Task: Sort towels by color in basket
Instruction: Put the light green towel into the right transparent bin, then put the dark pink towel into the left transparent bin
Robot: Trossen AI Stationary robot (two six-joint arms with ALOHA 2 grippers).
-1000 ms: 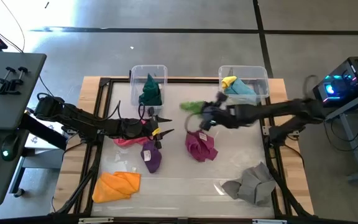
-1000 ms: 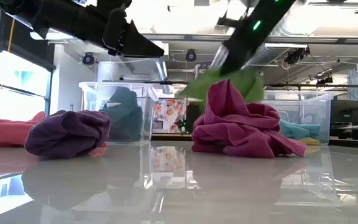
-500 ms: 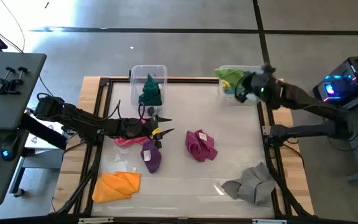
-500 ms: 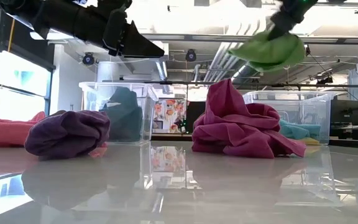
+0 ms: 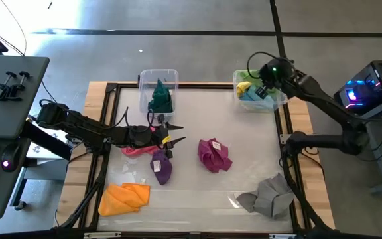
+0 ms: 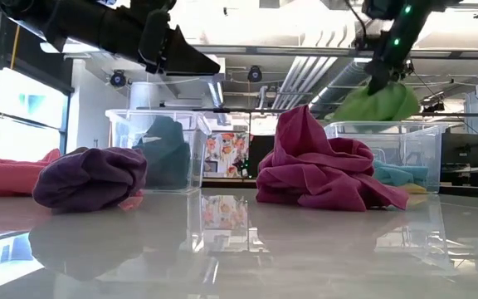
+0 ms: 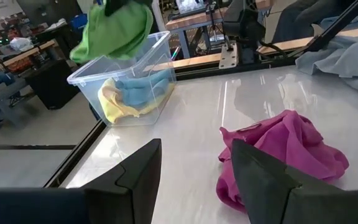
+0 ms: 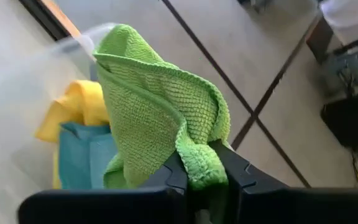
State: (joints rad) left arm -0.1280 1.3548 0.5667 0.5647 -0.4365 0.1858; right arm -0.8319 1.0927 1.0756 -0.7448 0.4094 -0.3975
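Holding the light green towel (image 8: 160,118) pinched tight between its fingers, the right gripper (image 8: 199,167) hangs over the clear bin (image 5: 278,99) at the worktop's far right corner; lowering well inside the rim before letting go should land it beside the yellow towel (image 8: 73,115) and light blue towel (image 8: 82,158). The left gripper (image 7: 194,165) waits with jaws apart and empty, near the worktop's middle.

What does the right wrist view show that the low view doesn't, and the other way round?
Only the right wrist view shows the yellow towel clearly. Only the low view shows the purple towel, pink towel, magenta towel and dark green towel. Both show the light green towel above the right bin and the light blue towel.
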